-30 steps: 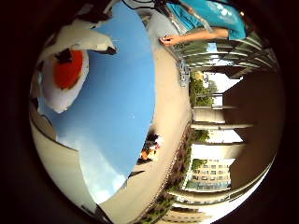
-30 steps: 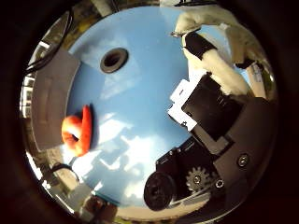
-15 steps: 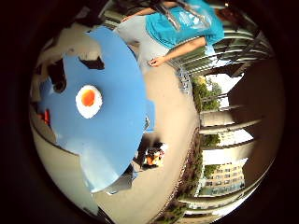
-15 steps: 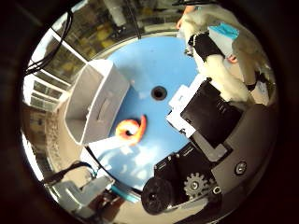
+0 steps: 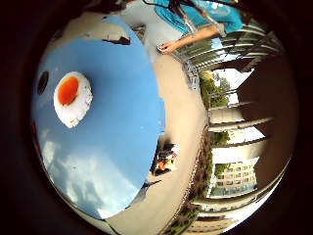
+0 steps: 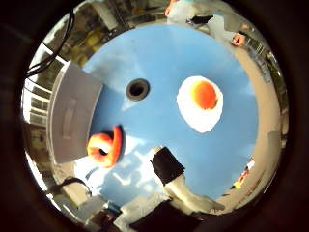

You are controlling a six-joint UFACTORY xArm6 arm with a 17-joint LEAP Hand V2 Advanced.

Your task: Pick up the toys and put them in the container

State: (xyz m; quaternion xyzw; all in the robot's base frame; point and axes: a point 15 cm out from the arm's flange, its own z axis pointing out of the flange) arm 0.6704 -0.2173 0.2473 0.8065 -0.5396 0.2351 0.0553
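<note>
Toys are spread on the blue table (image 6: 145, 53) — a fried-egg toy (image 6: 200, 103) at about three o'clock from the table's centre hole (image 6: 137, 89), an orange shrimp-like toy (image 6: 105, 145) at seven o'clock, touching the grey container (image 6: 72, 118). Only one finger (image 6: 166, 165) of the hand (image 6: 178, 191) is seen, reaching straight out and holding nothing, so a grasp is best made by centring the palm over one toy before the fingers are curled. Compared with half a second ago, the table is viewed from closer — the egg now shows in the thumb-side view.

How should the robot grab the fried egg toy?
The egg lies flat on the blue table with open space all round, so probably from straight above, with fingers pinching opposite sides of the thin white rim. The raised orange yolk looks too smooth and rounded to grip.
</note>
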